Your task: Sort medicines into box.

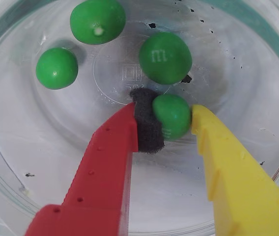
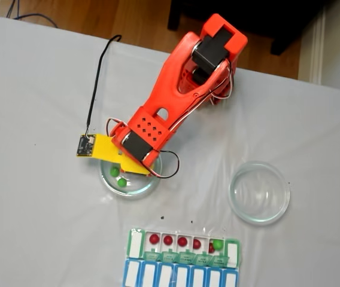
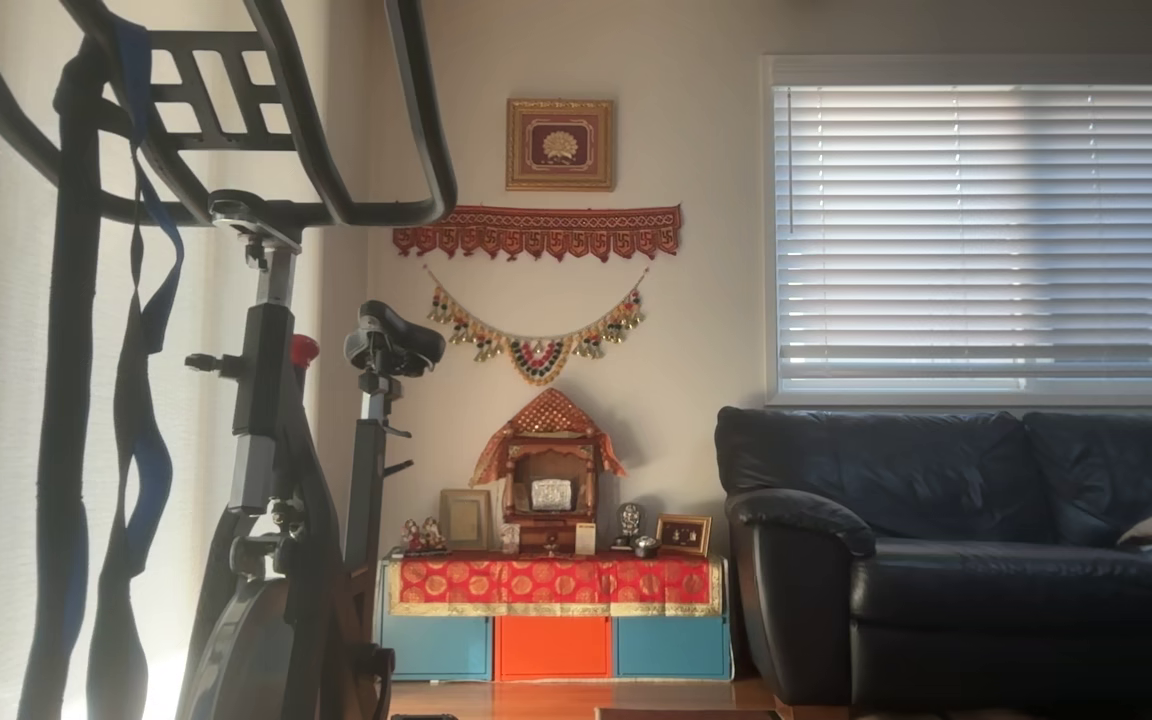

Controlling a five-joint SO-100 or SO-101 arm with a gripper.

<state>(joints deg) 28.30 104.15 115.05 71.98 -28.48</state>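
Observation:
In the wrist view my gripper (image 1: 164, 114) is down inside a clear round dish (image 1: 41, 162), shut on a green pill (image 1: 173, 116). The pill sits between the black foam pad on the red finger (image 1: 110, 162) and the yellow finger (image 1: 233, 172). Three more green pills lie loose in the dish: one (image 1: 97, 20), another (image 1: 57, 68), and a third (image 1: 165, 57). The fixed view shows the gripper (image 2: 124, 170) over the left dish (image 2: 135, 190). The green box (image 2: 176, 257) lies near the bottom, holding several red pills (image 2: 168, 240) and one green pill (image 2: 218, 244).
An empty clear dish (image 2: 259, 192) stands right of the arm (image 2: 170, 95). A blue row with white lids (image 2: 179, 276) adjoins the box below. A black cable (image 2: 98, 78) runs to the wrist camera board. The other view shows a room with a sofa (image 3: 966, 550).

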